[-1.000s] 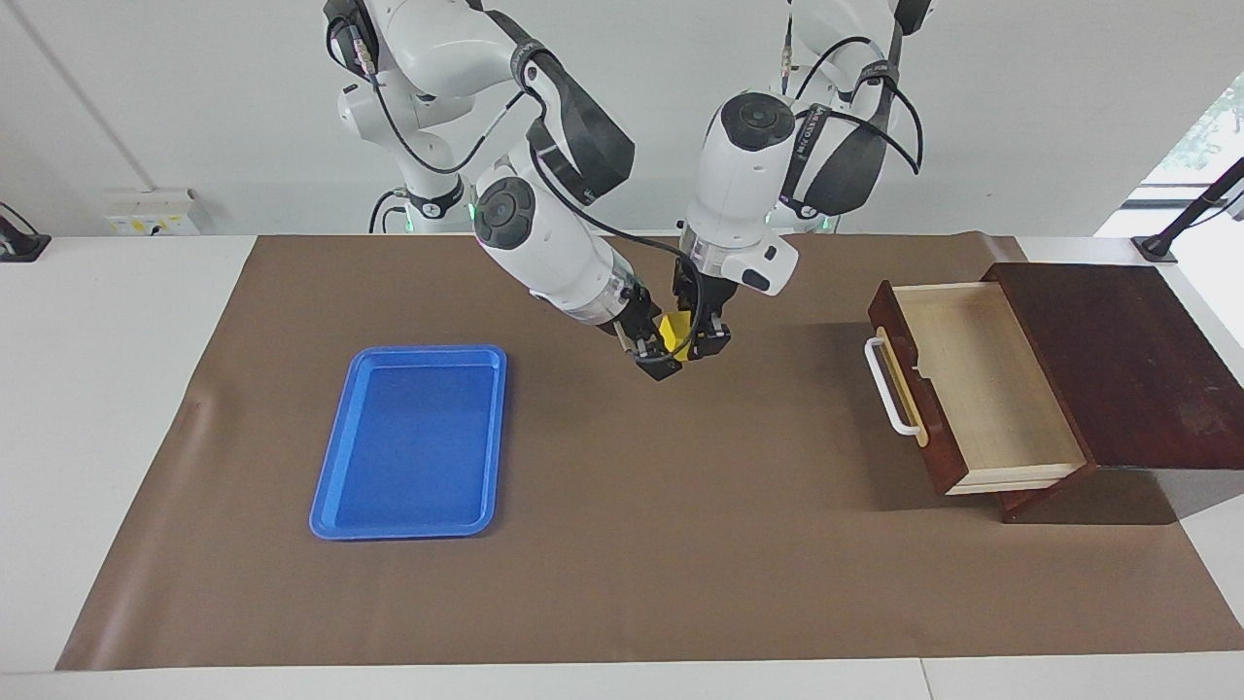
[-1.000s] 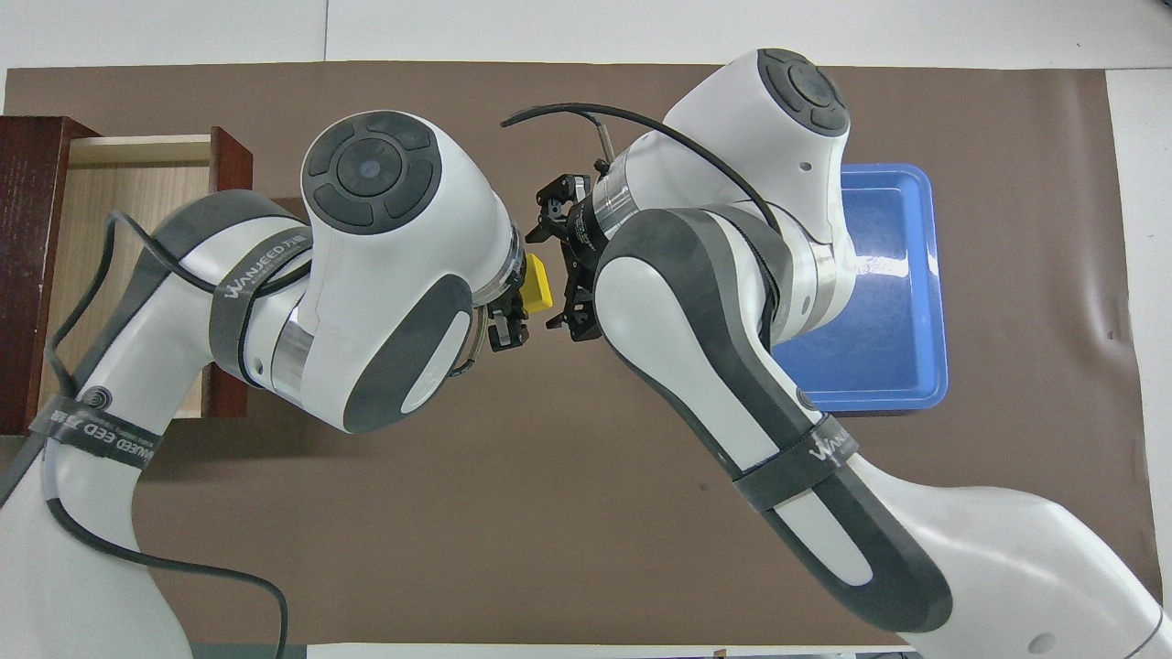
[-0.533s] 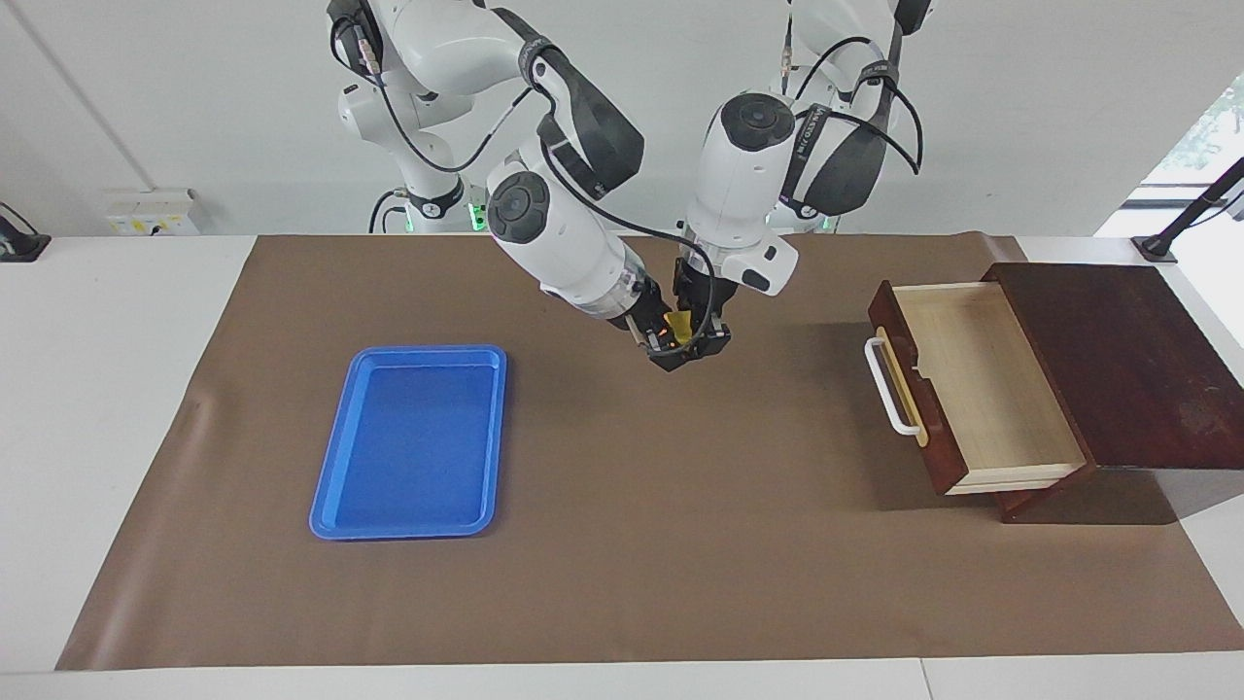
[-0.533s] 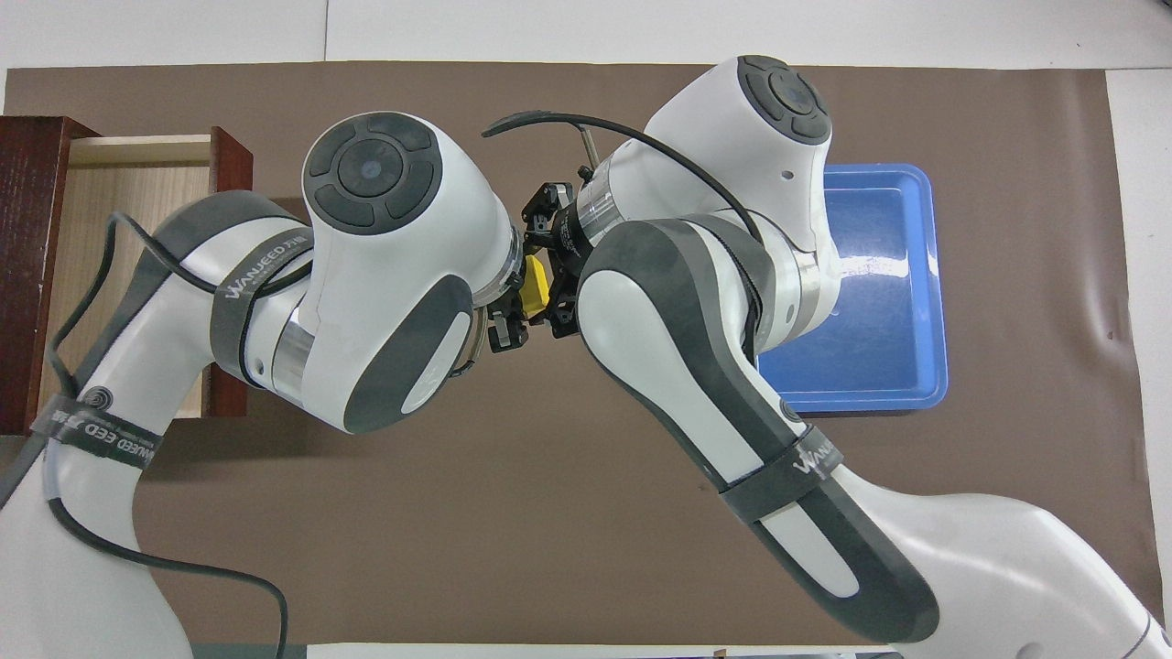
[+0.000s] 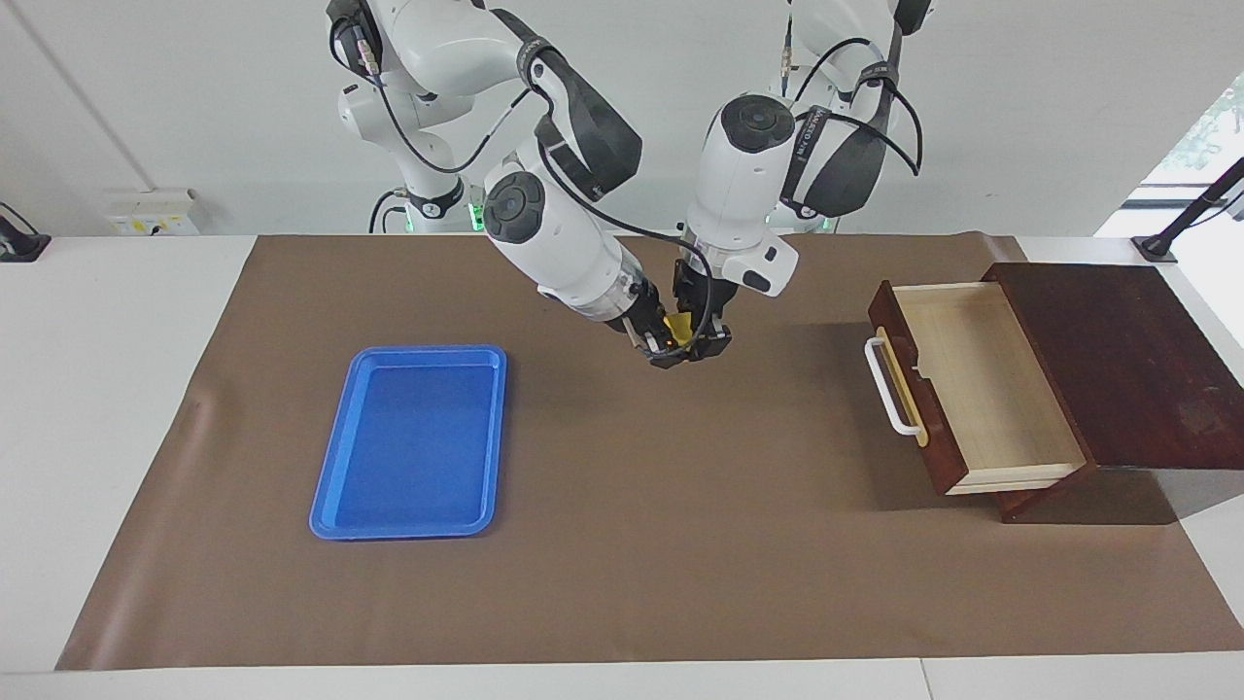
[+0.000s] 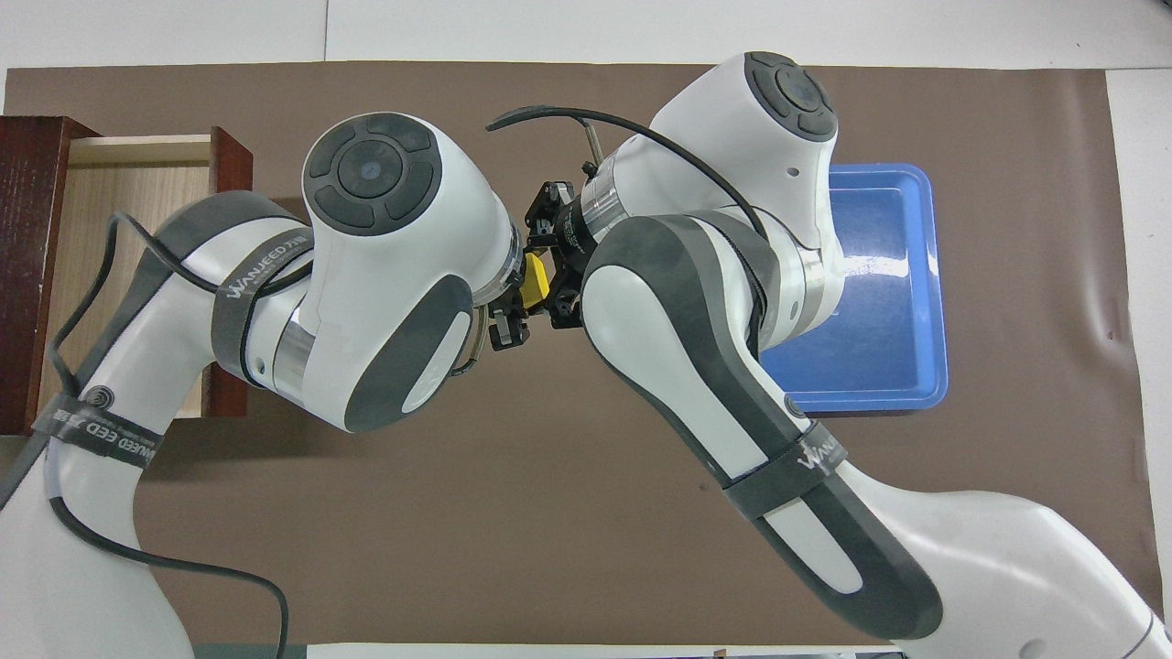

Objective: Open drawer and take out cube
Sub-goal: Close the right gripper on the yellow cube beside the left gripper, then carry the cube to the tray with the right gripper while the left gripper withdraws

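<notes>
While the drawer (image 5: 972, 389) stands open at the worktop's left-arm end, my left fingers (image 5: 702, 335) and right fingers (image 5: 659, 342) both clamp the cube (image 5: 680, 329) above the worktop's middle.

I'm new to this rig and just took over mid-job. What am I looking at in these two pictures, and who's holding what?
Two robot arms share a table. One camera faces them; the other looks down from above their own end. The left gripper and right gripper meet in mid-air over the brown mat, both shut on the yellow cube, as in a handover. The drawer stands pulled open at the left arm's end, its visible inside bare; a blue tray lies at the right arm's end.
</notes>
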`<state>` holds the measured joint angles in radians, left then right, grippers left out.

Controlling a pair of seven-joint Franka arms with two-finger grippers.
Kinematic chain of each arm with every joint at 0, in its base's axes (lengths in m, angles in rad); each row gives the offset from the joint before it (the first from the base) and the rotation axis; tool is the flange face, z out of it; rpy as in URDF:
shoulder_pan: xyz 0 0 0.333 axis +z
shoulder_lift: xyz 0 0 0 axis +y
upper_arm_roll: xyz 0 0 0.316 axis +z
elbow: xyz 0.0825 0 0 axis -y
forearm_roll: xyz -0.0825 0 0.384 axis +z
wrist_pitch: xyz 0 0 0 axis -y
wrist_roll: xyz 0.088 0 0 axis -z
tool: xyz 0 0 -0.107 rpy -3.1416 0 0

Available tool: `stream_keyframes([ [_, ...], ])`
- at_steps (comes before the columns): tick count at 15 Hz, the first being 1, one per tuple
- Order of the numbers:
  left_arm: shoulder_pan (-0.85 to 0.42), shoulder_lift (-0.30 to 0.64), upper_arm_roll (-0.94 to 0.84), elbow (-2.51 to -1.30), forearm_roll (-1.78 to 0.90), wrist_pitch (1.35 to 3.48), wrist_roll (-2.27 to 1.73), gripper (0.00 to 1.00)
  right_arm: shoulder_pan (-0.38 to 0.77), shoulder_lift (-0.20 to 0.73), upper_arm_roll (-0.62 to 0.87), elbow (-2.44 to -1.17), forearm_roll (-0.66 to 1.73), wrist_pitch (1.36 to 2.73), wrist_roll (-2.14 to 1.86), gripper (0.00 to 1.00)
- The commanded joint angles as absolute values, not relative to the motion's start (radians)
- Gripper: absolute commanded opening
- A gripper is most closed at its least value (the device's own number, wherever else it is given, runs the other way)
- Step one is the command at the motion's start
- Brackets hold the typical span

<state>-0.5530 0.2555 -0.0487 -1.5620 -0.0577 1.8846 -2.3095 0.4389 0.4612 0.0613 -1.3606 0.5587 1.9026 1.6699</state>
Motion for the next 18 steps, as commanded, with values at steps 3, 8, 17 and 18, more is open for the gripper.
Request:
stream_keyframes([
  [3, -0.551, 0.244, -0.051, -1.577, -0.051, 1.888, -2.290, 0.27, 0.411, 0.472, 0.066, -1.342, 0.583, 1.901, 1.608, 0.00],
  [8, -0.529, 0.232, -0.040, -1.566, -0.038, 1.864, -2.284, 1.00, 0.410, 0.472, 0.066, -1.344, 0.583, 1.902, 1.605, 0.00],
  [17, -0.284, 0.144, -0.040, -1.684, -0.031, 1.746, -2.022, 1.00, 0.266, 0.466, 0.066, -1.379, 0.615, 1.872, 1.464, 0.00],
  [18, -0.261, 0.144, -0.040, -1.684, -0.026, 1.737, -1.990, 1.00, 0.227, 0.463, 0.064, -1.393, 0.615, 1.870, 1.450, 0.00],
])
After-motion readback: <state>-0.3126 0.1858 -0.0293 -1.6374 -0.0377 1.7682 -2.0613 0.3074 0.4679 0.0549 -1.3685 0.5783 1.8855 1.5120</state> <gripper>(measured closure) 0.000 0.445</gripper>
